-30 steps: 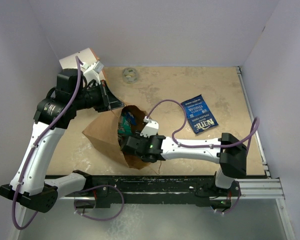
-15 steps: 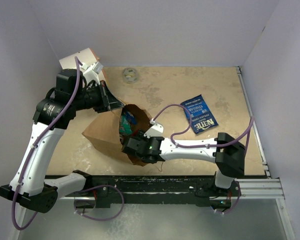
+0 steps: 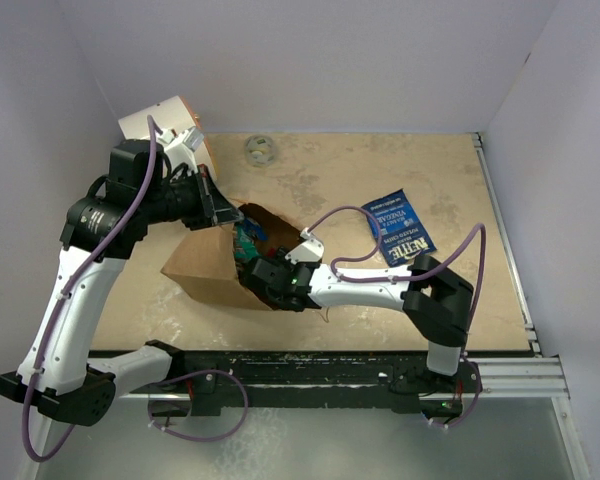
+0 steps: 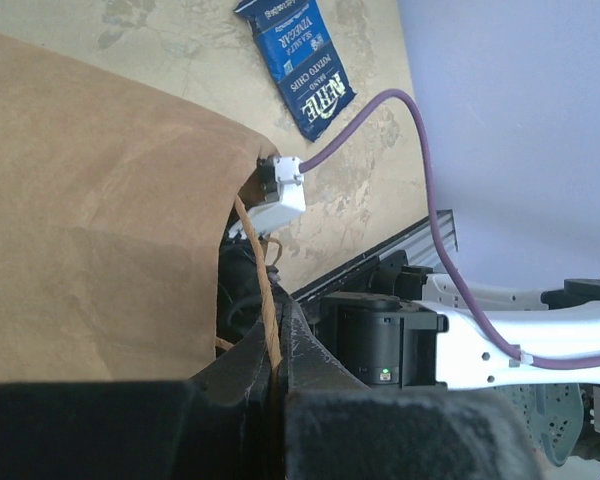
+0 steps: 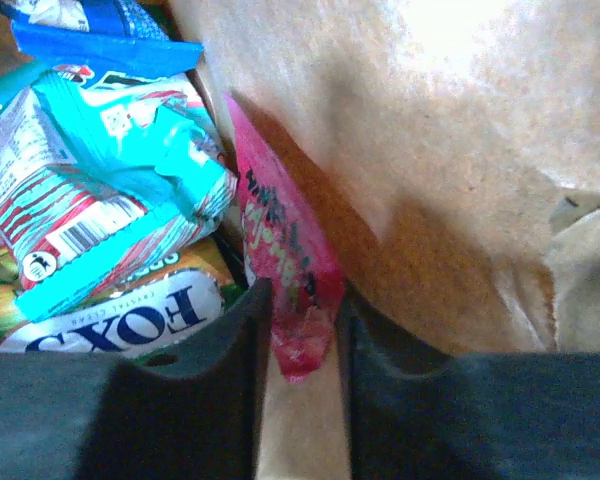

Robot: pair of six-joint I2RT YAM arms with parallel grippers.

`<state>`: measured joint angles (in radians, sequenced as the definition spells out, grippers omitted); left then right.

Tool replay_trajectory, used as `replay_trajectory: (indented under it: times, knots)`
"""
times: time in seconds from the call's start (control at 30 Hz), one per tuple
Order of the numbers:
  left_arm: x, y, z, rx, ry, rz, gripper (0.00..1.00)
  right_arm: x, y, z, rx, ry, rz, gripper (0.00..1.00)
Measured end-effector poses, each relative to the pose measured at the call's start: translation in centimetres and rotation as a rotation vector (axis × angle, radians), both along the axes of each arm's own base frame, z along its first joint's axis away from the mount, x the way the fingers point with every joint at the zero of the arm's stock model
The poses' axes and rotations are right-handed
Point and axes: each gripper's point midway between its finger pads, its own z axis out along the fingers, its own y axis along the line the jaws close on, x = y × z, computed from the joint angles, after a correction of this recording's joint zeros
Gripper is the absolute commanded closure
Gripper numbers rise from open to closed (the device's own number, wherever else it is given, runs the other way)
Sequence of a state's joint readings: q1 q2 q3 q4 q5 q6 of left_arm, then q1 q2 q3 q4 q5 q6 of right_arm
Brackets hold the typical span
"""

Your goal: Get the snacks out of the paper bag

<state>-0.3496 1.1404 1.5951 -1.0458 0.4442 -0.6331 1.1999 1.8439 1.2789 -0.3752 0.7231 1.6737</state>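
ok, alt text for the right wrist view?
Inside the paper bag, the right tool straddles the lower end of a pink packet leaning on the bag's brown wall; whether it is gripped is unclear. At frame left lie a teal-and-red packet, a blue packet and a green-and-yellow packet.

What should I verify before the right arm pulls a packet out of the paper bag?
1. Left gripper shut on the twine handle at the paper bag mouth: ok.
2. Right gripper inside the bag, pink packet between its fingers: ok.
3. Firm pinch on the pink packet: cannot tell.
4. Teal-and-red packet outside the finger gap: ok.
5. Blue packet already out on the table, apart from the bag: ok.
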Motion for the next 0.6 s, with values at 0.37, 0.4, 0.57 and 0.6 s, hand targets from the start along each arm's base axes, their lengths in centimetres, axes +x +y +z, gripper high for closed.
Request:
replay_trajectory:
  times: [0.37, 0.4, 0.57, 0.6]
  knots:
    - [-0.4, 1.0, -0.5, 0.055, -0.019, 0.016, 1.0, 1.5, 0.6, 2.0, -0.101, -0.091, 0.163, 1.0]
    - [-0.3, 1.1, -0.4, 0.062, -0.027, 0.019, 1.0, 1.5, 0.6, 3.0, -0.113, -0.113, 0.196, 1.0]
    - [0.2, 1.5, -0.4, 0.079, -0.048, 0.036, 1.0, 0.9, 0.3, 9.3, -0.092, -0.253, 0.357, 1.0]
    - [0.3, 1.5, -0.4, 0.083, -0.051, 0.038, 1.0, 0.7, 0.1, 10.7, -0.08, -0.281, 0.387, 1.0]
